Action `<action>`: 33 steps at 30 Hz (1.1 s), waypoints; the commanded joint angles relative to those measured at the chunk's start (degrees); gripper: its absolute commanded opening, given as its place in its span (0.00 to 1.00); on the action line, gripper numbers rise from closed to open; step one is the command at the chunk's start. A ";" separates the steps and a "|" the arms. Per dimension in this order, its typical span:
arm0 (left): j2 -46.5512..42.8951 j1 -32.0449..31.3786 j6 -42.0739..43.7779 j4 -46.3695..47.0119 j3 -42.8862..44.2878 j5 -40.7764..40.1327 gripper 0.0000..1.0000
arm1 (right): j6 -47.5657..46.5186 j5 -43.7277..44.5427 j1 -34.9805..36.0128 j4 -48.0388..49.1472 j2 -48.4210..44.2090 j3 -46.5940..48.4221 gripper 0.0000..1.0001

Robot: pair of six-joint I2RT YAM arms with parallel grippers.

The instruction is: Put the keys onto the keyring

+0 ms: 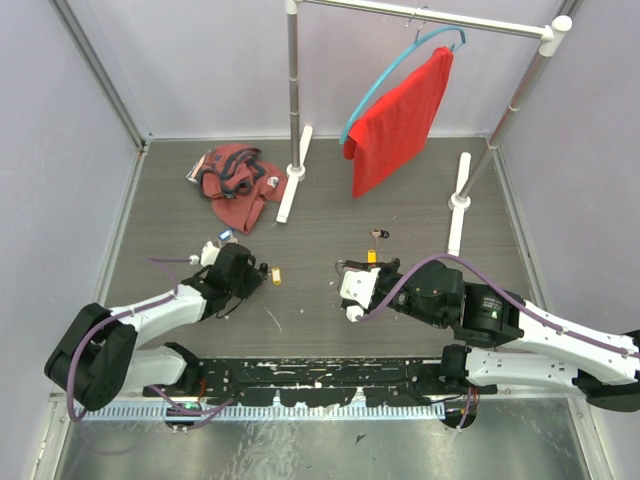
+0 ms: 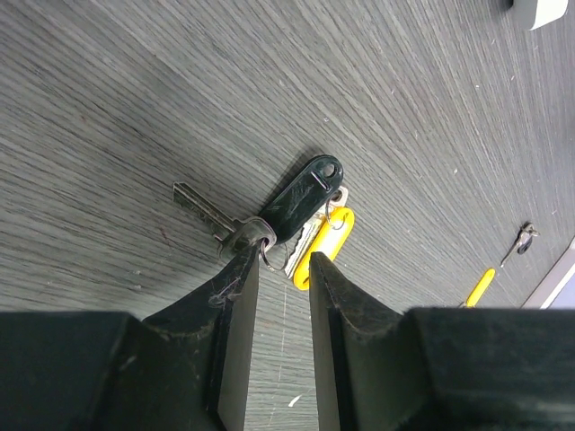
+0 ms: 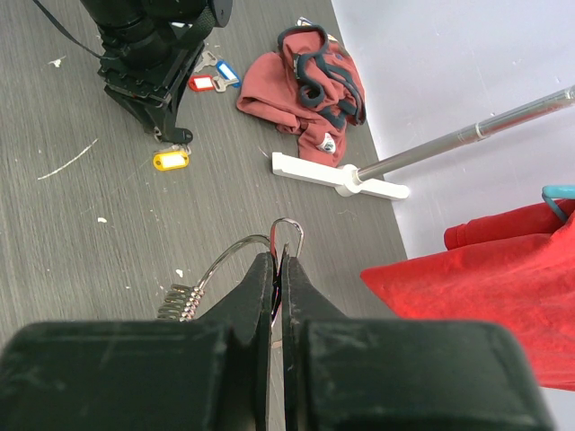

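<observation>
- Across the grey table (image 1: pixel 320 210), a clothes rack (image 1: pixel 292 90) stood at the far side with a red cloth (image 1: pixel 400 120) hanging from it, and a maroon garment (image 1: pixel 235 180) lay heaped to its left.
- The right gripper (image 3: pixel 280 260) had its jaws pressed together on the keyring (image 3: pixel 287 221), holding the wire loop upright above the table, well apart from most of the keys.
- The left gripper (image 2: pixel 280 260) stood low over the table with its jaws partly apart, the tips on either side of the head of the black-tagged key (image 2: pixel 301 193). No firm pinch showed.
- That key lay flat with a yellow-tagged key (image 2: pixel 325 244) touching it. The red-tagged key (image 3: pixel 202 83) and blue-tagged key (image 3: pixel 225 70) lay loose behind the left arm.
- The step in hand looked like picking up the first key, and none seemed threaded yet.
- Next, the left jaws would need to close on the key head, lift it clear of its yellow neighbour, and carry its hole to the ring's open end.
</observation>
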 commanded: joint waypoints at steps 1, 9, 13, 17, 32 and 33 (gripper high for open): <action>0.29 0.37 0.04 1.53 0.15 -0.85 0.35 | 0.35 1.12 0.18 2.14 -1.07 0.58 0.01; 1.01 0.50 0.05 2.43 0.31 -0.30 0.32 | 0.26 1.31 0.15 1.97 -1.12 0.59 0.01; 1.67 0.50 -0.04 2.73 0.40 0.03 0.32 | 0.24 1.42 0.20 1.90 -1.23 0.55 0.01; 1.68 0.50 -0.38 3.20 0.36 0.18 0.32 | 0.27 1.38 0.19 1.76 -1.29 0.67 0.01; 3.80 0.67 -1.37 3.21 -0.27 0.25 0.14 | -0.05 1.51 0.20 1.60 -1.61 0.53 0.01; 3.65 0.75 -1.29 3.14 -0.32 0.25 0.13 | 0.04 1.48 0.20 1.59 -1.64 0.49 0.01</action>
